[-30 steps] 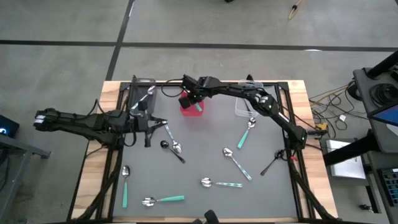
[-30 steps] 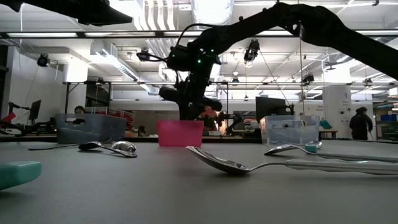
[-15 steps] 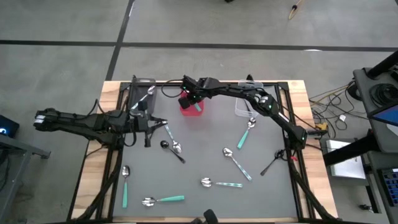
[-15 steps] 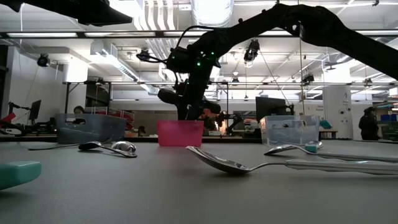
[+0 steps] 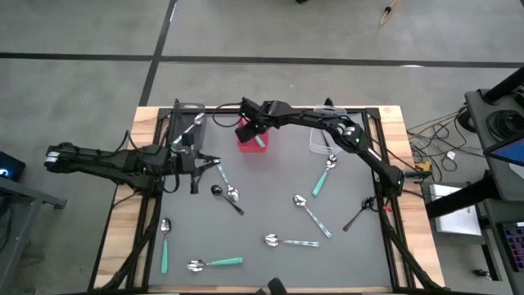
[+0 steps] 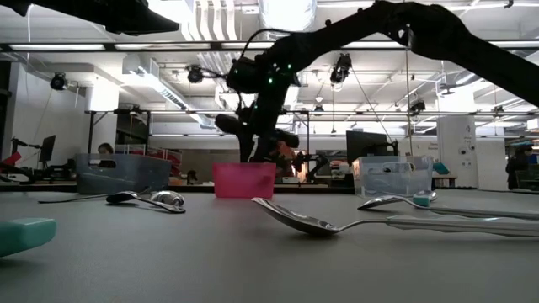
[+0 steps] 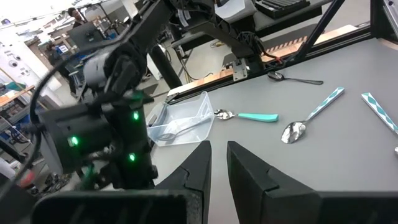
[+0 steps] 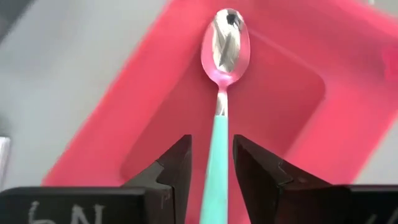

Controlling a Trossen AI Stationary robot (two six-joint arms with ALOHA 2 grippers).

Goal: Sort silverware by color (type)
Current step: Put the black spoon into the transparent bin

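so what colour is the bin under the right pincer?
Pink-red bin, a teal-handled spoon over it; clearest in the right wrist view.

A glossy metal spoon (image 8: 224,46) with matt teal handle lies over smooth pink plastic bin (image 8: 155,112).

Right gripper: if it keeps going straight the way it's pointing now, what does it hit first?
Most likely the pink bin. The right gripper points down into it, with a teal-handled spoon between its fingers, bowl leading. The spoon's bowl would probably meet the bin's floor first, though depth is hard to judge.
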